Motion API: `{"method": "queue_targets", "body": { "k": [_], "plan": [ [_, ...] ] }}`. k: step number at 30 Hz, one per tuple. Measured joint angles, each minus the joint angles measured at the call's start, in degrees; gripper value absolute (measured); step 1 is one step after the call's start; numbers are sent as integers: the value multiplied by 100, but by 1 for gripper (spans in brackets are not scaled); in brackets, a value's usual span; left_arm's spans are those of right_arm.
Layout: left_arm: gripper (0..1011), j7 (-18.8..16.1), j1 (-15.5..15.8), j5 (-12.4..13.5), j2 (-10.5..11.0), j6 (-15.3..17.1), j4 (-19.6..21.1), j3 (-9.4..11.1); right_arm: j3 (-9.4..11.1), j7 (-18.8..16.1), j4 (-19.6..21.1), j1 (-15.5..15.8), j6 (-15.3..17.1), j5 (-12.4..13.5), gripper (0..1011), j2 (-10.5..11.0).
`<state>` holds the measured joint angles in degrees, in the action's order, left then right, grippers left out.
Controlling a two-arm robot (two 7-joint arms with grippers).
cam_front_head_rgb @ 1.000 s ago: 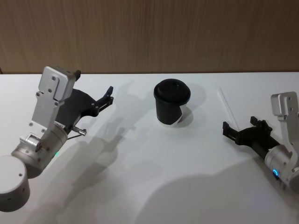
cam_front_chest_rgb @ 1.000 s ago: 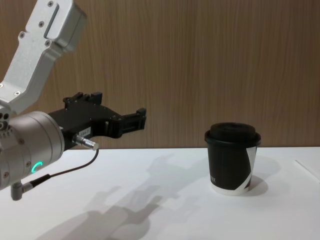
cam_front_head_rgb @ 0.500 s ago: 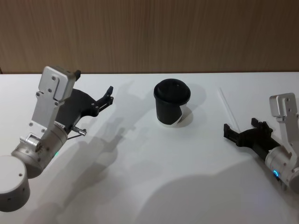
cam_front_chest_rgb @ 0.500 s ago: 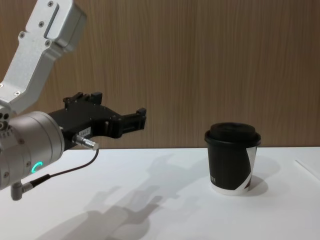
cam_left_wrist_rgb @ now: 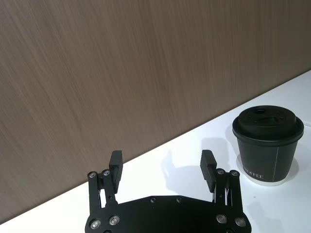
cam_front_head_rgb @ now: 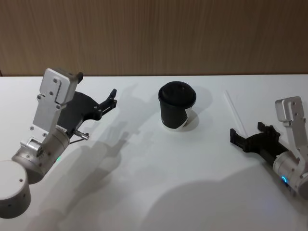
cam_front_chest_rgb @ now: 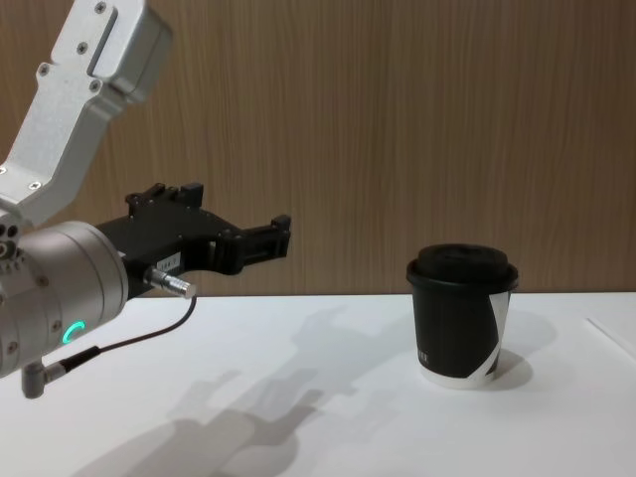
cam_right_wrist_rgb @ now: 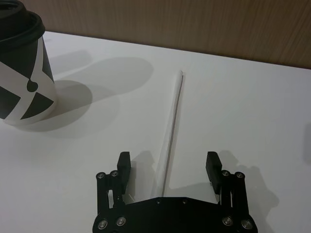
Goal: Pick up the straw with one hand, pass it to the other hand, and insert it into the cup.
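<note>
The straw point(cam_front_head_rgb: 235, 111) lies flat on the white table at the right, thin and white, with its near end between the fingers of my right gripper point(cam_front_head_rgb: 246, 131). In the right wrist view the right gripper point(cam_right_wrist_rgb: 168, 162) is open, and the straw point(cam_right_wrist_rgb: 174, 121) runs between its fingertips away from them. The black lidded cup point(cam_front_head_rgb: 177, 106) stands upright mid-table, with its white patch showing on the cup point(cam_front_chest_rgb: 462, 316) in the chest view. My left gripper point(cam_front_head_rgb: 111, 98) hovers open at the left, well clear of the cup point(cam_left_wrist_rgb: 268, 145), with nothing between its fingers point(cam_left_wrist_rgb: 115, 162).
The white table point(cam_front_head_rgb: 154, 183) runs back to a brown wood-grain wall point(cam_front_head_rgb: 154, 33). The left arm's silver housing with its green ring point(cam_front_chest_rgb: 60, 298) bulks large at the chest view's left edge. Shadows of both arms fall on the tabletop.
My right gripper has sunk slightly and begun to close. The left arm, cup and straw have not moved.
</note>
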<state>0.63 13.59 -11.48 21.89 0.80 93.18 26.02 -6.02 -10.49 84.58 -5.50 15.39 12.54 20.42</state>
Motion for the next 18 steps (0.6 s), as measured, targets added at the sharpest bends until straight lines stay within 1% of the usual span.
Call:
{"method": "queue_targets", "body": {
  "k": [3, 4, 5, 6, 7, 8, 9, 12, 13, 14, 16, 18],
  "plan": [
    [1003, 0, 0, 0, 0, 0, 0, 0, -3, -8, -3, -1, -1, -10, 936, 3],
    [1003, 0, 0, 0, 0, 0, 0, 0, -4, -10, -4, -2, -1, -13, 894, 4],
    [1003, 0, 0, 0, 0, 0, 0, 0, -5, -13, -6, -2, -3, -20, 887, 5],
    [1003, 0, 0, 0, 0, 0, 0, 0, -6, -17, -7, -3, -4, -26, 847, 6],
    [1003, 0, 0, 0, 0, 0, 0, 0, -7, -18, -8, -4, -4, -28, 847, 7],
    [1003, 0, 0, 0, 0, 0, 0, 0, -7, -19, -8, -4, -4, -30, 795, 7],
    [1002, 0, 0, 0, 0, 0, 0, 0, -8, -22, -9, -5, -4, -33, 776, 8],
    [1003, 0, 0, 0, 0, 0, 0, 0, -9, -24, -11, -7, -4, -37, 661, 9],
    [1003, 0, 0, 1, 0, 0, 0, 0, -10, -25, -12, -7, -4, -39, 661, 9],
    [1003, 0, 0, 0, 0, 0, 0, 0, -10, -26, -13, -7, -4, -41, 601, 10],
    [1003, 0, 0, 0, 0, 0, 0, 0, -11, -28, -14, -7, -3, -46, 565, 11],
    [1003, 0, 0, 0, 0, 0, 0, 0, -11, -29, -15, -7, -3, -48, 480, 12]
  ]
}}
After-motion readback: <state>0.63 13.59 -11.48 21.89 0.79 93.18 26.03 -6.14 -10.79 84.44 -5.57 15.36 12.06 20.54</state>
